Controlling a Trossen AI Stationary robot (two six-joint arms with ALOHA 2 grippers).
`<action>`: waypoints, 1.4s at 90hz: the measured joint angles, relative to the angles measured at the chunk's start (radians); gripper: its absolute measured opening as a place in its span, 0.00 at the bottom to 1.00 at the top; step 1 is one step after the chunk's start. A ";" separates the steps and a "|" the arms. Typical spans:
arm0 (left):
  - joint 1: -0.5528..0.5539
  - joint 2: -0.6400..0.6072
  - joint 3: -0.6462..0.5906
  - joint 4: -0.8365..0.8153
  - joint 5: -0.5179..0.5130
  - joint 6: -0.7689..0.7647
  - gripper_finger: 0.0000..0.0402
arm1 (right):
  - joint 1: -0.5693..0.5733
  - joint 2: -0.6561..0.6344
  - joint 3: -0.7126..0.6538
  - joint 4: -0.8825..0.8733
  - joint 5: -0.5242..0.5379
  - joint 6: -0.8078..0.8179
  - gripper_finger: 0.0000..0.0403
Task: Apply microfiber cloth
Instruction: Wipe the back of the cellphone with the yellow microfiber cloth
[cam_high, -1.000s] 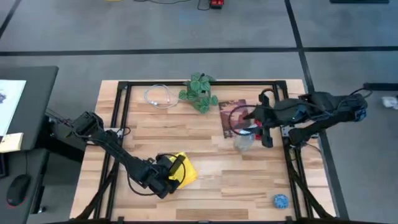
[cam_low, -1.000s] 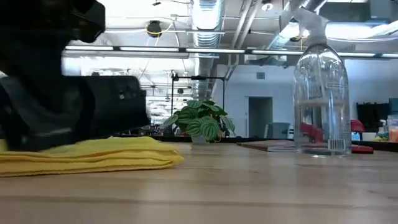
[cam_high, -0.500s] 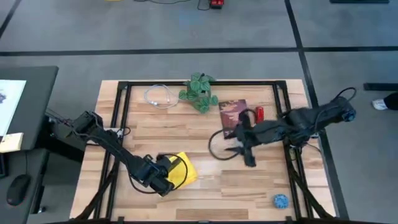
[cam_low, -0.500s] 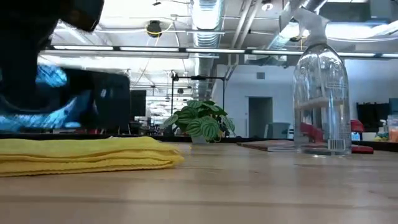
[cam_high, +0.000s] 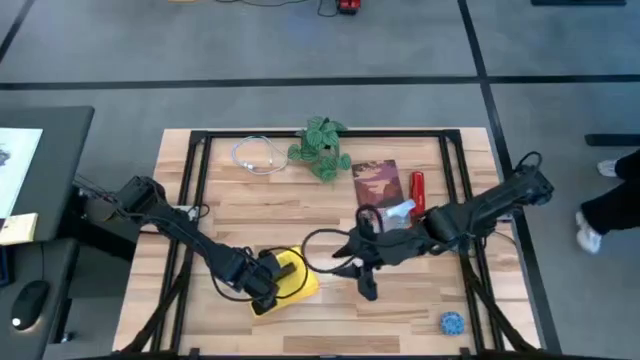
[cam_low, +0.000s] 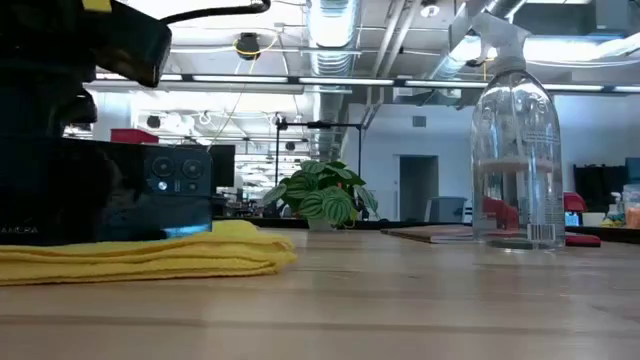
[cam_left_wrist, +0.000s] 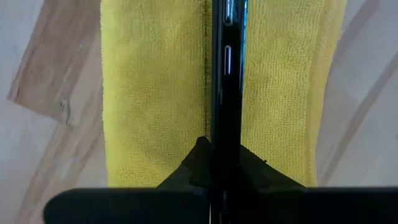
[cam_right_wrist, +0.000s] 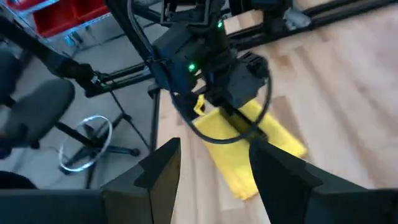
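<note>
Since a second ago my right gripper has swung a little left and toward the worktop's front, fingers spread and empty. My left gripper, near the front edge, clamps one black phone edge-up over the one microfiber cloth. I'd steady the phone and pinch a cloth corner. One blue ball, front-right corner.

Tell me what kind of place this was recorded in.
Probably a robotics lab or workshop: a wooden table with a black frame, exposed ceiling ducts with strip lights, and red storage bins beside a rolling chair.
</note>
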 joint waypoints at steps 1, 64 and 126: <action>0.000 -0.001 0.001 -0.001 -0.003 0.004 0.00 | 0.003 0.006 0.000 0.001 0.000 0.015 0.44; -0.125 -0.329 0.014 -0.172 -0.185 -0.221 0.00 | -0.119 0.362 0.112 0.027 -0.169 0.019 0.59; -0.179 -0.326 0.014 -0.325 -0.073 -0.592 0.01 | -0.365 0.566 0.118 0.188 -0.432 -0.707 0.60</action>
